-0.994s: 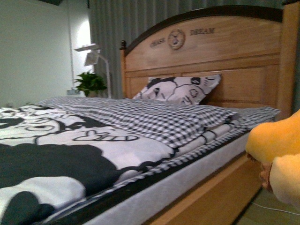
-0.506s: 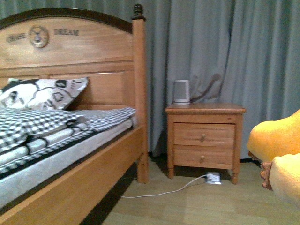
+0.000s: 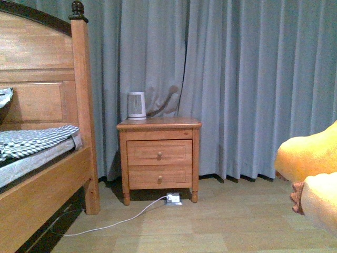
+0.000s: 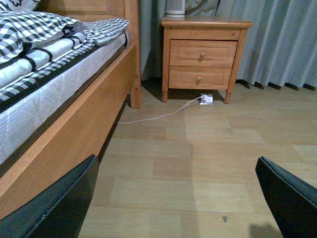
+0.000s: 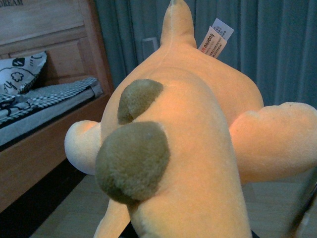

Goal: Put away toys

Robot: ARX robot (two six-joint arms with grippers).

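At the left we see the wooden bed frame (image 3: 42, 179) with a black-and-white checked sheet (image 3: 37, 139) on the mattress. Just beside its post stands a small wooden bedside cabinet with two drawers (image 3: 159, 158), and a white cylindrical device (image 3: 137, 105) sits on its top. A thin white cable (image 3: 121, 221) lies on the wooden floor (image 3: 221, 226) from under the cabinet toward the bed. A grey-blue pleated curtain (image 3: 253, 79) fills the wall behind.

At the far right edge the orange-yellow plush animal (image 3: 308, 158) hangs above the floor, only partly in view. The right wrist camera shows it very close, with olive-brown bumps (image 5: 132, 161) and a white label (image 5: 215, 38).

The left gripper (image 4: 176, 171) hovers low over the floor with its black fingers (image 4: 59, 203) spread wide and nothing between them. The right gripper is hidden by the toy, so we cannot tell how it stands.
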